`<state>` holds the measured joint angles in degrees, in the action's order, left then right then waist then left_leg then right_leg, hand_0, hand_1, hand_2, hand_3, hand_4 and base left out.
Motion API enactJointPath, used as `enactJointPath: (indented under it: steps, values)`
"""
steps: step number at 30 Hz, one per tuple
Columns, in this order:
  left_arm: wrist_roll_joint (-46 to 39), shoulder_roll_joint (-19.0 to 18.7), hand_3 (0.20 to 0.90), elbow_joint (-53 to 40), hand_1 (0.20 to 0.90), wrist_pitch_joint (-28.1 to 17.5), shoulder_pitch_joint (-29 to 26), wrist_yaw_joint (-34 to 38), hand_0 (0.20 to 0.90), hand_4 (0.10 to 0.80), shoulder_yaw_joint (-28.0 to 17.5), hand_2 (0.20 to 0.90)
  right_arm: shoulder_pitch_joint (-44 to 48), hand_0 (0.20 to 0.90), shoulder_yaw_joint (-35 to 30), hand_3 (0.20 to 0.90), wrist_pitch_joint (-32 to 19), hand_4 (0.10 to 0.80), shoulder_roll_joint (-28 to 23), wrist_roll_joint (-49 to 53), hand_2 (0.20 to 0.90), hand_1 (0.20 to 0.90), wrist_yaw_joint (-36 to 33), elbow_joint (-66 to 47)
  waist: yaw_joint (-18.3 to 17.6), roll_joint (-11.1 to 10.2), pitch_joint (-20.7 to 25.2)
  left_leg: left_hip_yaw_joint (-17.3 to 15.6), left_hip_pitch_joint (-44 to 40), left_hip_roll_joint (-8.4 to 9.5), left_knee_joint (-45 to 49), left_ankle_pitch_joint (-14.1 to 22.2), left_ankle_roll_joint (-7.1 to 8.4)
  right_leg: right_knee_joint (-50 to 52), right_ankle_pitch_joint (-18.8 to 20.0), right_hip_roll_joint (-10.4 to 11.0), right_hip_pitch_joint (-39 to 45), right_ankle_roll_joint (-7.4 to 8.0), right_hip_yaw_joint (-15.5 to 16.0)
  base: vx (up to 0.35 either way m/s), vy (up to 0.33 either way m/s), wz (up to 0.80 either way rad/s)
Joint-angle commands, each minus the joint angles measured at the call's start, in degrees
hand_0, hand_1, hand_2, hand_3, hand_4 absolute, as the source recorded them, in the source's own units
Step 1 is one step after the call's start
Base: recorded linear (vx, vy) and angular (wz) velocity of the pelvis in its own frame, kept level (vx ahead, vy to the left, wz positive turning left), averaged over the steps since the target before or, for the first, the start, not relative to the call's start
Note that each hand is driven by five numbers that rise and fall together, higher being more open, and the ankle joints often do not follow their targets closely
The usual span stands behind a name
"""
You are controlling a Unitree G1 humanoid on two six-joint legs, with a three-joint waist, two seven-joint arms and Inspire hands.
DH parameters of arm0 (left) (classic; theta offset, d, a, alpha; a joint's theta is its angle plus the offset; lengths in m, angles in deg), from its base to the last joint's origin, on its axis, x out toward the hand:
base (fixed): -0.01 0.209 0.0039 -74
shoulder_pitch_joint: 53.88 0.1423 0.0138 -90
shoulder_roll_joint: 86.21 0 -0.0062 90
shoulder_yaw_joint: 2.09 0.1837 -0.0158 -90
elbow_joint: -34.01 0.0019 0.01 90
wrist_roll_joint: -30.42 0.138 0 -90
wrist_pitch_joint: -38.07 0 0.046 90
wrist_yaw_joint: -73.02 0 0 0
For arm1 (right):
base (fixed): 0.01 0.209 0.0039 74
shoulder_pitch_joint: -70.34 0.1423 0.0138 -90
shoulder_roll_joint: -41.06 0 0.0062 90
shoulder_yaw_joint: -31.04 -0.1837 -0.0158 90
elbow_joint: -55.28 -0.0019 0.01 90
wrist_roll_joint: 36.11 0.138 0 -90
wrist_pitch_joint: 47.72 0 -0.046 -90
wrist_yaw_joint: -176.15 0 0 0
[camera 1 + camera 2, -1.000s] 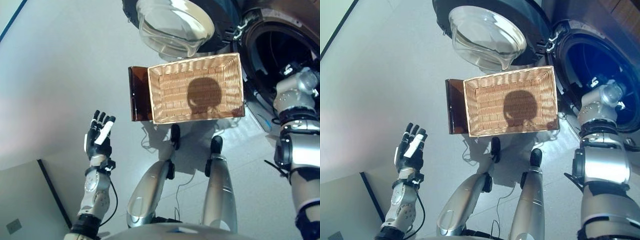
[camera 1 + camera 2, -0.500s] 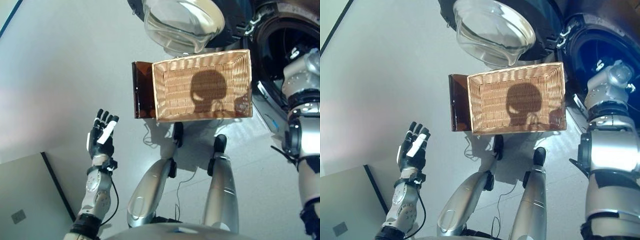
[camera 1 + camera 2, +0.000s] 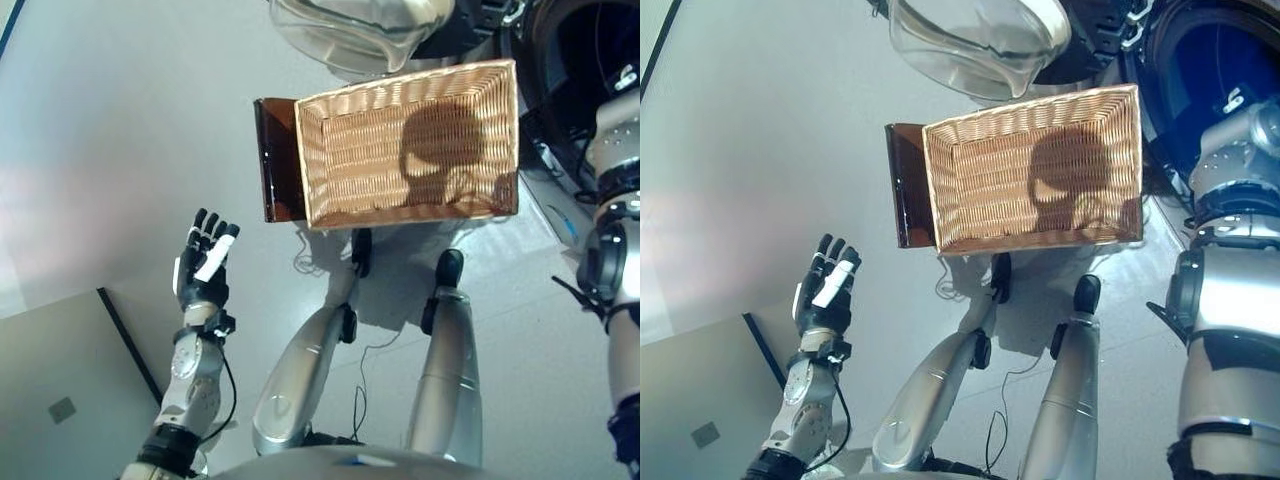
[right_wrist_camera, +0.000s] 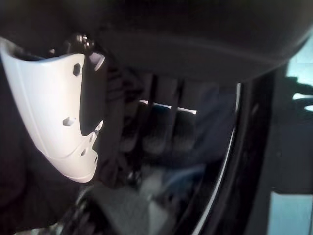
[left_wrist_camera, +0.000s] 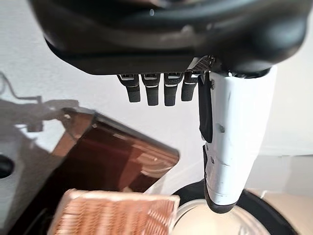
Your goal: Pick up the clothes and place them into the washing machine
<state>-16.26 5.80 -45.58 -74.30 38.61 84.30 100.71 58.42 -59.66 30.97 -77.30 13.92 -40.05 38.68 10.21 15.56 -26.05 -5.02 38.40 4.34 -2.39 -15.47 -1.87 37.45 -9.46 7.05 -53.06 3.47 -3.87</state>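
The shallow wicker basket (image 3: 330,120) rests on the low dark brown box (image 3: 275,160) beside the washing machine; its inside shows bare wicker under a shadow. My right arm (image 3: 1240,160) reaches into the dark drum opening (image 3: 1195,70). In the right wrist view my right hand (image 4: 58,112) is inside the dark drum, and what it touches is too dark to tell. My left hand (image 3: 205,275) is open and empty, raised over the floor left of the box. It also shows in the left wrist view (image 5: 234,137), with the box (image 5: 112,161) and basket (image 5: 112,213) beyond it.
The machine's open door with its clear glass bowl (image 3: 975,40) hangs just behind the basket. A pale panel with a dark edge (image 3: 60,400) lies at the lower left. Grey floor spreads to the left of the box.
The whole picture has shifted, so the camera has moved. My right arm stays reaching into the drum. My left hand stays raised and open.
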Motion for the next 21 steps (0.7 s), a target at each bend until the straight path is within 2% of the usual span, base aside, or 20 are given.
enactJointPath:
  steps: [1, 5, 12, 13, 14, 15, 21]
  values:
    - [0.3, -1.5, 0.900, -5.7, 0.900, -4.7, -1.9, 0.5, 0.900, 0.800, -0.6, 0.900, 10.3, 0.200, 8.8, 0.200, -6.5, 0.300, -12.6, -2.7, 0.200, 0.200, -0.6, -5.4, -0.2, 9.0, -3.4, -3.6, 0.5, 1.81, 6.4, 7.2, 5.82, -4.1, 0.8, -2.1, 2.4, -0.99, -2.8, -0.011, -0.021, 0.04]
    - [0.3, -1.6, 0.900, -7.0, 0.900, -5.1, -1.8, 0.8, 0.900, 0.800, -0.3, 0.900, 12.1, 0.200, 12.2, 0.200, -4.5, 0.300, -15.0, -4.9, 0.200, 0.200, -0.2, -4.3, -0.8, 8.9, -3.7, -4.0, 3.1, 1.64, 6.9, 7.0, 6.08, -2.5, 0.3, -2.4, -0.3, -1.19, -3.8, -0.008, -0.031, 0.03]
    - [-0.2, -1.9, 0.900, -7.9, 0.900, -5.0, -1.3, 1.0, 0.900, 0.800, -0.4, 0.900, 12.5, 0.200, 13.3, 0.200, -4.4, 0.300, -16.8, -4.3, 0.200, 0.200, 0.3, -2.9, -1.4, 8.8, -3.7, -4.6, 5.2, 1.56, 7.4, 7.0, 6.18, -1.4, 0.3, -2.9, -2.6, -1.41, -4.2, 0.012, -0.006, 0.01]
    - [-0.2, -2.0, 0.900, -7.9, 0.900, -5.1, -1.4, 1.0, 0.900, 0.800, -0.6, 0.900, 12.5, 0.244, 13.3, 0.244, -4.4, 0.331, -16.7, -4.2, 0.244, 0.244, 0.5, -2.9, -1.4, 8.8, -3.7, -4.8, 5.4, 1.43, 7.4, 6.7, 6.13, -1.4, 0.7, -3.1, -3.0, -1.48, -4.2, 0.000, 0.000, 0.00]
    - [-0.4, -2.0, 0.900, -7.7, 0.900, -5.1, -1.5, 1.1, 0.900, 0.800, -0.7, 0.900, 12.4, 0.507, 13.4, 0.507, -4.3, 0.520, -16.7, -3.9, 0.507, 0.507, 0.6, -2.4, -1.5, 8.6, -3.7, -4.9, 5.2, 1.60, 7.5, 7.1, 6.18, -1.3, 0.2, -3.0, -2.8, -1.50, -4.3, 0.000, 0.000, 0.00]
    - [-0.3, -2.2, 0.900, -7.7, 0.900, -5.1, -1.6, 1.2, 0.900, 0.800, -0.8, 0.900, 12.7, 0.900, 13.5, 0.900, -4.2, 0.800, -16.5, -4.0, 0.900, 0.900, 0.3, -1.7, -1.5, 8.6, -3.7, -4.9, 5.2, 1.61, 7.6, 7.2, 6.16, -1.2, 0.2, -3.0, -2.8, -1.52, -4.4, 0.000, 0.000, 0.00]
    - [-0.7, -2.1, 0.900, -7.6, 0.900, -5.2, -1.7, 1.8, 0.900, 0.800, -1.2, 0.900, 13.2, 0.900, 13.4, 0.900, -3.8, 0.800, -15.4, -4.2, 0.900, 0.900, -0.1, -0.4, -1.5, 8.6, -3.7, -5.0, 5.4, 1.48, 7.7, 7.1, 5.85, -1.3, 0.7, -3.4, -3.1, -1.65, -4.4, 0.000, 0.000, 0.00]
